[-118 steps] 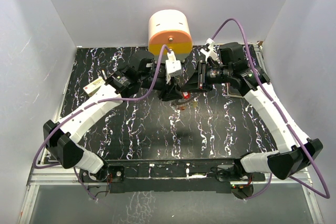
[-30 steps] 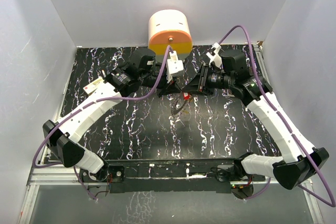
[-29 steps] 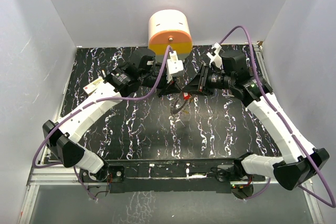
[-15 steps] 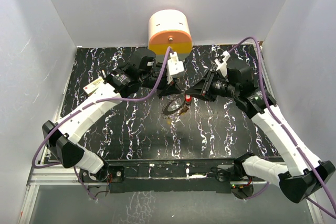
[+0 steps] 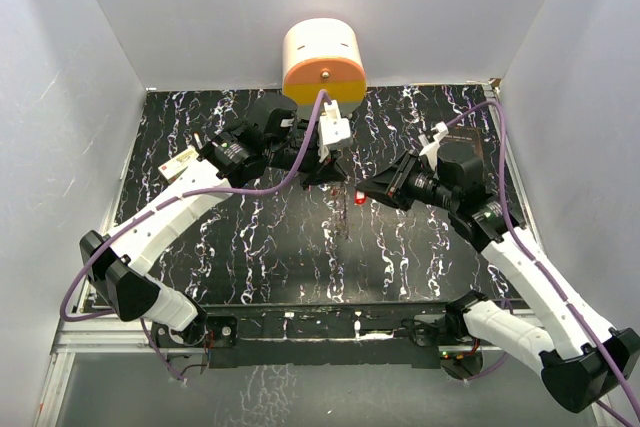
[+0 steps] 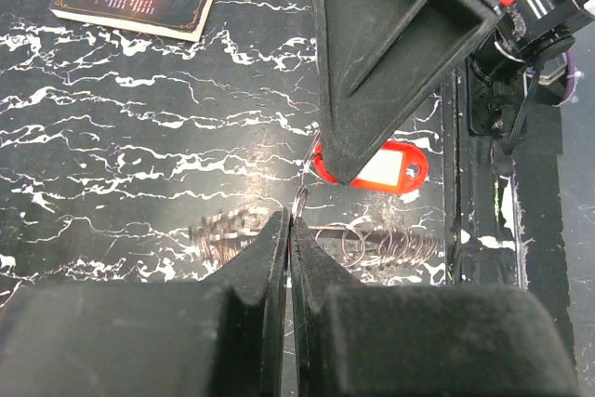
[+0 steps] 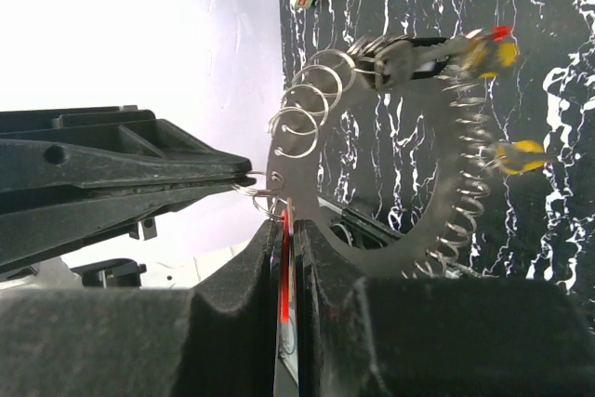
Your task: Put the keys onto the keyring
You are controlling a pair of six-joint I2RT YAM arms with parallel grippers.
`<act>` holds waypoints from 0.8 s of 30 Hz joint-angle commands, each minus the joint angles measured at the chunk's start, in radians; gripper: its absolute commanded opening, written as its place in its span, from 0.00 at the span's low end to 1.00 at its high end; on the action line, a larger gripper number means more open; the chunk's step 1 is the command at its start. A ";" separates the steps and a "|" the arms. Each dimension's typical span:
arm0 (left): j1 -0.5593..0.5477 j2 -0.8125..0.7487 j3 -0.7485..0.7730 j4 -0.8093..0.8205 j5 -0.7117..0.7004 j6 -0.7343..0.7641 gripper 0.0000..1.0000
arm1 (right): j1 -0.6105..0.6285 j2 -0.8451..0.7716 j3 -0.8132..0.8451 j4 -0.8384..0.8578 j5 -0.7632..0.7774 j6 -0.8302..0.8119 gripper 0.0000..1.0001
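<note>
Both grippers meet in mid-air just in front of the cream-and-orange drawer unit [image 5: 322, 62], above the black marbled worktop [image 5: 200, 247]. The left gripper [image 6: 290, 222] comes in from the unit's left with its jaws pressed fully together, pinching a small wire loop [image 6: 299, 198] at their very tip. The right gripper [image 7: 284, 226] reaches in from the unit's right, its jaws likewise clamped, nipping a red key tag [image 6: 372, 166] with a white label. Between the two tips, a little nearer the arm bases than the drawer unit, sits the keyring [image 7: 367, 248], a flat silvery ring with wire coils all round its rim. The pinched loop lies right against that rim. A red-and-yellow key [image 7: 485, 48] and a yellow key [image 7: 519, 152] sit on its far edge.
</note>
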 commanded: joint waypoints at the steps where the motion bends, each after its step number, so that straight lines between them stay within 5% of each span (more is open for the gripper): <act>1: 0.004 -0.066 0.006 0.019 0.026 -0.010 0.00 | -0.010 -0.055 -0.072 0.169 0.005 0.103 0.08; 8: 0.005 -0.065 0.003 0.022 0.036 -0.016 0.00 | -0.009 -0.043 -0.091 0.209 0.003 0.102 0.08; 18: 0.004 -0.080 -0.016 -0.054 0.020 0.042 0.01 | -0.009 0.012 0.090 0.031 0.031 -0.039 0.08; 24: 0.004 -0.079 -0.012 -0.082 0.030 0.065 0.30 | -0.009 0.035 0.116 0.020 0.000 -0.057 0.08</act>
